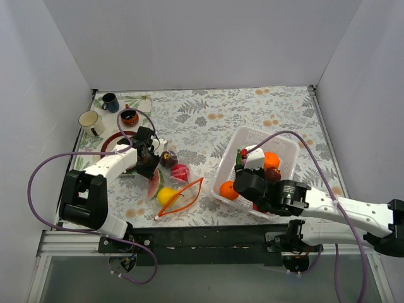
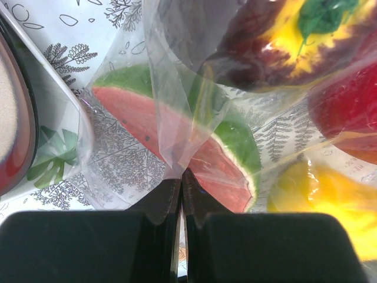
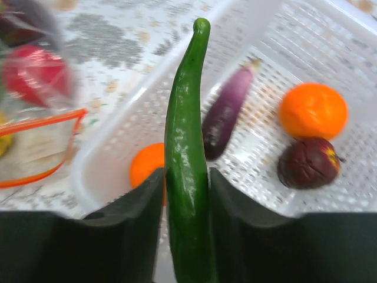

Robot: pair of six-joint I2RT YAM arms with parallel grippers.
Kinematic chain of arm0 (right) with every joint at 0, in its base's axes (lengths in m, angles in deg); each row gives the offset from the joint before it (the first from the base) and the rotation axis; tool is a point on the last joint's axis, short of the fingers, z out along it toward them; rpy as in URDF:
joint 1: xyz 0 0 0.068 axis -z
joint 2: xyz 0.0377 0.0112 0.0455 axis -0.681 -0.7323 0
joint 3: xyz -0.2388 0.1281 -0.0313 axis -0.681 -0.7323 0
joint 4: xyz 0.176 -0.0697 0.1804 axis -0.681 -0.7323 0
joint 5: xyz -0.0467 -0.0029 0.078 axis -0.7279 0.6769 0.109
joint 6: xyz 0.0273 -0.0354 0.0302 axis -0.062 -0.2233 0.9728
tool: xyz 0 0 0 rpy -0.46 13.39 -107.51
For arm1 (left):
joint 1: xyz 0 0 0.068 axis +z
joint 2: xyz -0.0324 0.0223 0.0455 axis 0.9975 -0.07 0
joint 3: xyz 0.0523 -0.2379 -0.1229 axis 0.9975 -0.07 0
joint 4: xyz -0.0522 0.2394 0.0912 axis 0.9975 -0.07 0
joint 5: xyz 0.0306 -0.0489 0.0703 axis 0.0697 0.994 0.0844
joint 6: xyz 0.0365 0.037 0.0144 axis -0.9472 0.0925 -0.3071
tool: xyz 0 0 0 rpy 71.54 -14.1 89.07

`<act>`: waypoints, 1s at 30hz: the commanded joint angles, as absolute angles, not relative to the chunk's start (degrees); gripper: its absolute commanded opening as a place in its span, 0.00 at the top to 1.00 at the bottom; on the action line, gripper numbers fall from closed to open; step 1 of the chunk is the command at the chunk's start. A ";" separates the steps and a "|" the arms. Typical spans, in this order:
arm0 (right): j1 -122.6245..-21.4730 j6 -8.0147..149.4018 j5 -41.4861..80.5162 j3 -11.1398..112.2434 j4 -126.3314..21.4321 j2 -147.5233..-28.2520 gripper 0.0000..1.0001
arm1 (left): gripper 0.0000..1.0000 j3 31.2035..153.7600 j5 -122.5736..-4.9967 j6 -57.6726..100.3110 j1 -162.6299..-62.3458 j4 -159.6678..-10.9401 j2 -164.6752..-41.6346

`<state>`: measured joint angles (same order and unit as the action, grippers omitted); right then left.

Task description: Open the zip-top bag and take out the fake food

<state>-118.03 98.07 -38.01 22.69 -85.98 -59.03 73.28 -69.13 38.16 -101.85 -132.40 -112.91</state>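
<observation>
The clear zip-top bag [image 1: 170, 189] lies left of centre with its orange-red zip mouth [image 1: 189, 192] open. Inside it show a watermelon slice [image 2: 194, 147], a yellow lemon [image 1: 166, 196], a red piece [image 1: 180, 172] and a dark plum [image 1: 168, 158]. My left gripper [image 2: 181, 177] is shut on a fold of the bag's plastic at its closed end. My right gripper [image 3: 187, 183] is letting go of a long green cucumber [image 3: 187, 147] over the white mesh basket [image 1: 287, 148]. In the basket lie two orange balls [image 3: 313, 110], a purple eggplant [image 3: 227, 115] and a dark plum [image 3: 308, 163].
Three small mugs [image 1: 91, 122] and a dark red plate [image 1: 117, 140] stand at the back left, close to my left arm. White walls enclose the floral table cover [image 1: 208, 117] on three sides.
</observation>
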 commanded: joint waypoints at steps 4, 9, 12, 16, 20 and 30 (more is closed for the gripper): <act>-109.46 110.82 -47.89 30.02 -105.11 -72.61 0.01 | 1.00 73.93 -69.15 38.30 -101.81 -132.85 -111.77; -109.01 104.06 -47.02 36.34 -101.26 -76.76 0.02 | 1.00 74.10 -69.50 38.22 -101.81 -133.02 -111.16; -114.69 92.39 -43.50 36.01 -88.90 -76.68 0.01 | 1.00 74.10 -69.58 38.22 -101.90 -133.02 -111.07; -121.31 83.93 -36.14 35.39 -73.68 -80.18 0.25 | 1.00 73.93 -69.41 38.39 -101.90 -132.76 -111.42; -124.83 78.75 -27.17 32.93 -62.97 -84.93 0.54 | 1.00 73.49 -69.32 38.39 -101.90 -132.41 -111.51; -124.92 71.80 -7.12 30.20 -44.48 -94.95 0.23 | 1.00 73.57 -68.80 38.83 -101.81 -132.32 -111.33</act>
<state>-124.74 76.39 -15.28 29.29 -55.01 -92.89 73.28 -69.17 38.38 -101.85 -132.58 -112.89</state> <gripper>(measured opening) 0.666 0.009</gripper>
